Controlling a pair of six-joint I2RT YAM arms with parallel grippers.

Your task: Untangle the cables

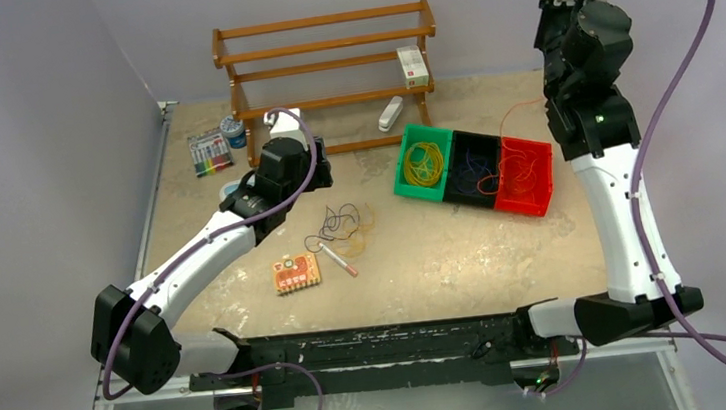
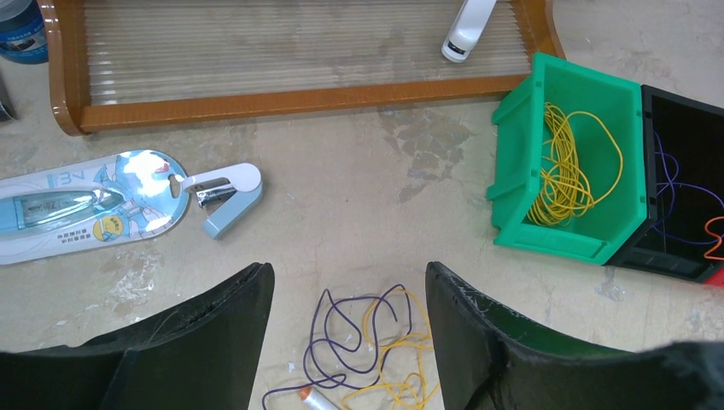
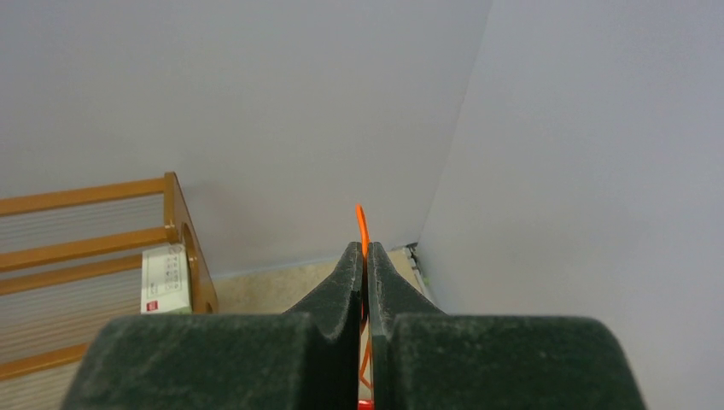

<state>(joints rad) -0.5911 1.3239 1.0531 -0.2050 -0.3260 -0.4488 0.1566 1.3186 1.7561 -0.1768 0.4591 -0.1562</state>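
Mottled beige counter (image 1: pixel 464 255) carried everything. Right end effector (image 3: pixel 364 253), held high, was pinched together on a thin orange-red cable (image 3: pixel 361 224) running down into the red plastic bin (image 1: pixel 523 206).

Risk: a snagged strand could drag that bin, or slip free.

Left end effector (image 2: pixel 350 286) hung with jaws apart over the loose blue-and-yellow cable tangle (image 2: pixel 363 337) lying mid-counter. Closing there would catch neither strand.

Green plastic bin (image 2: pixel 512 162) held a yellow cable coil (image 2: pixel 559 179). Black plastic bin (image 2: pixel 691 128) held dark blue cable (image 2: pixel 662 162), apparently with an orange end crossing in.
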